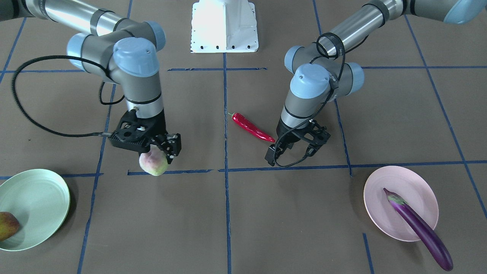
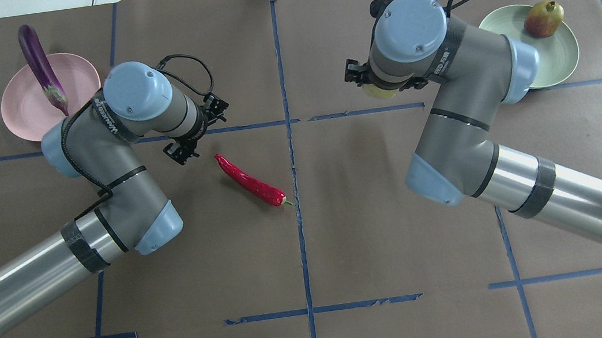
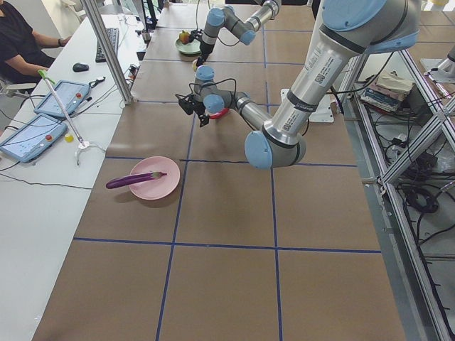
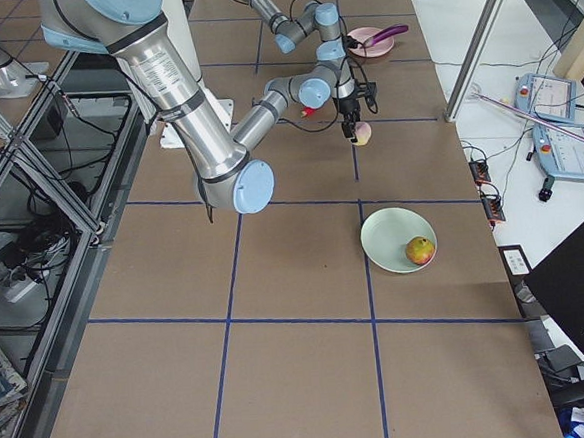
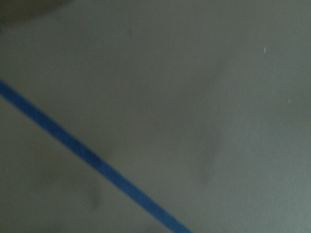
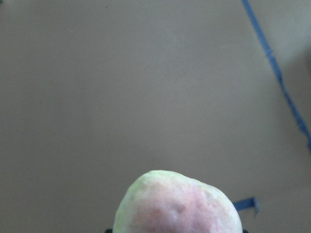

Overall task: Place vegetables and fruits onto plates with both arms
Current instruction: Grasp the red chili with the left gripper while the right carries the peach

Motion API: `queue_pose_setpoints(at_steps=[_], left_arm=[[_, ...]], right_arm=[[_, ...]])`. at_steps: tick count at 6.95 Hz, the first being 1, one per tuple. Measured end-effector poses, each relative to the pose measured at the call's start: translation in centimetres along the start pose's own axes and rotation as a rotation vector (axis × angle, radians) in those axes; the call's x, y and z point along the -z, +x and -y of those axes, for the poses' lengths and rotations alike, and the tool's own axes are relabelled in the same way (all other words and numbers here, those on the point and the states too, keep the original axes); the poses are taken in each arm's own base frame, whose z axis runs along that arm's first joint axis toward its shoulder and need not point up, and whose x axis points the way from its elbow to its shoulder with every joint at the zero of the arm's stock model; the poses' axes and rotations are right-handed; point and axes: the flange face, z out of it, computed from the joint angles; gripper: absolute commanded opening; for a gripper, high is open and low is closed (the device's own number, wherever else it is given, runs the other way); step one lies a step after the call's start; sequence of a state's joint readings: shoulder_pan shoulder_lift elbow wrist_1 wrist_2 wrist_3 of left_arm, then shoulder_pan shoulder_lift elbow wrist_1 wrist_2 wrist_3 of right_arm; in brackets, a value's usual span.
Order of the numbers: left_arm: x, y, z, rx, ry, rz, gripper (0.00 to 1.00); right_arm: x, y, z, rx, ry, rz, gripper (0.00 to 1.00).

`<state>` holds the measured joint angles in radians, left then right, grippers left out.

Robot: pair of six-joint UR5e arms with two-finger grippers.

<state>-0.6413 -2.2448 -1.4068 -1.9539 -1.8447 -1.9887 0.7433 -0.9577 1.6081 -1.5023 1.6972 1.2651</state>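
Observation:
My right gripper (image 1: 160, 151) is shut on the pale green fruit with a pink blush (image 1: 153, 162) and holds it above the table; the fruit fills the bottom of the right wrist view (image 6: 177, 204). My left gripper (image 1: 291, 152) is open and empty, just beside the tip of the red chili pepper (image 1: 251, 127), which lies on the table. The purple eggplant (image 1: 418, 226) lies across the pink plate (image 1: 380, 205), its end hanging over the rim. The red-yellow fruit (image 2: 543, 19) sits on the mint green plate (image 2: 557, 62).
The white base block (image 1: 224, 24) stands at the table's robot side. Blue tape lines (image 1: 226, 213) cross the brown table cover. The left wrist view shows only table and a tape line (image 5: 87, 155). An operator (image 3: 18, 35) sits beside the table.

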Motion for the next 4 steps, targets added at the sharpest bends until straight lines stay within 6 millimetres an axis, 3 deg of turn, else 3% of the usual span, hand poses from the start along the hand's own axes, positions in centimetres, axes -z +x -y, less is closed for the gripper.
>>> queue_pose_setpoints(at_steps=[1,2,4], left_arm=[[0.0,-0.1,-2.9,0.069,-0.018,0.024,1.0],[-0.2,-0.2,-5.2,0.102,-0.013,0.075,0.83],[-1.3,-1.0,-8.3,0.094,0.011,0.13,0.06]], right_arm=[[-0.8,4.2,3.6,0.071,0.024,-0.052,0.0],[-1.9,7.6,6.3,0.125,0.033,-0.1,0.0],[-3.2,11.7,9.5,0.172,0.034,-0.162,0.01]])
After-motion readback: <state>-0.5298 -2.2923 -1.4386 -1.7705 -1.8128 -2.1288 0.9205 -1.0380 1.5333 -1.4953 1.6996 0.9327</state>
